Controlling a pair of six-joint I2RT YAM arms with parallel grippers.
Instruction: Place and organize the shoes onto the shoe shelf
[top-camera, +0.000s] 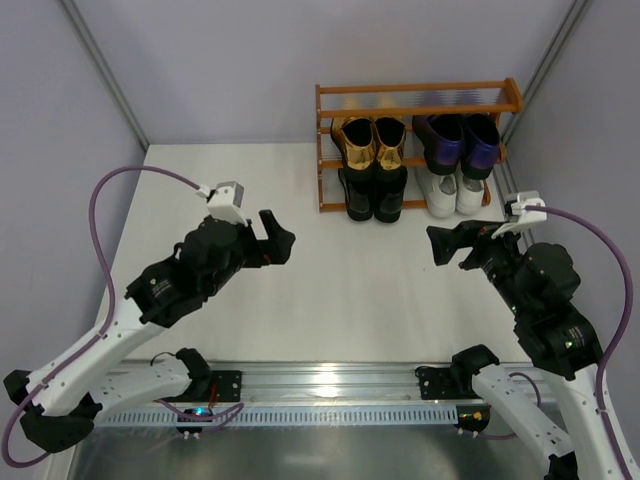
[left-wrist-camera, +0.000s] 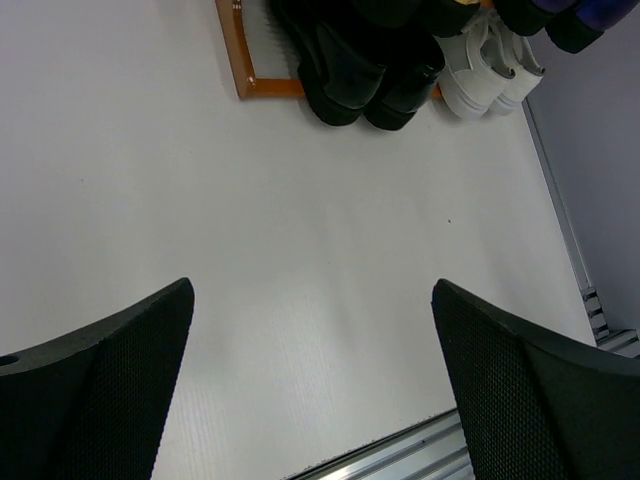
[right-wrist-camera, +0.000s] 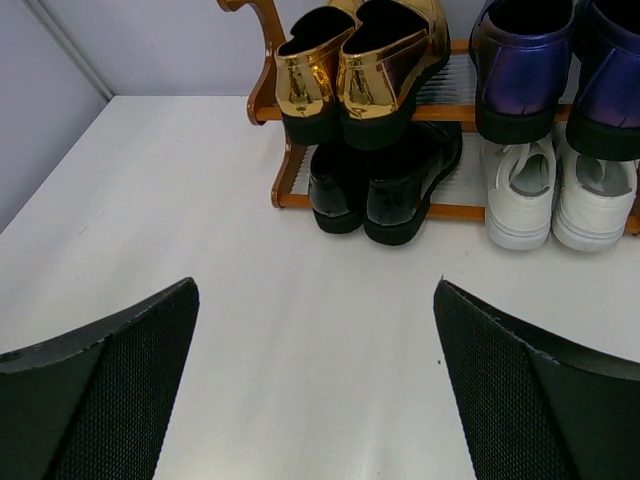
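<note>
Flat white matte tabletop (top-camera: 300, 290) fills the centre, evenly lit, with only soft shadows on it. At twelve o'clock stands a plain pale grey back wall (top-camera: 250, 50). At nine, a pale grey left panel (top-camera: 40, 150); at three, a pale grey right panel (top-camera: 600, 140). A thin grey metal post (top-camera: 105, 75) slants at eleven, a second grey metal post (top-camera: 547, 62) at one. At six, a brushed aluminium rail (top-camera: 330, 380) catches a bright glare.

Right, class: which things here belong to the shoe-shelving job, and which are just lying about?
Job:
shiny gold loafers
glossy purple loafers
glossy black loafers
white lace-up sneakers
orange-brown wooden slatted shelf

Just there:
purple cables
metal base rail
</note>
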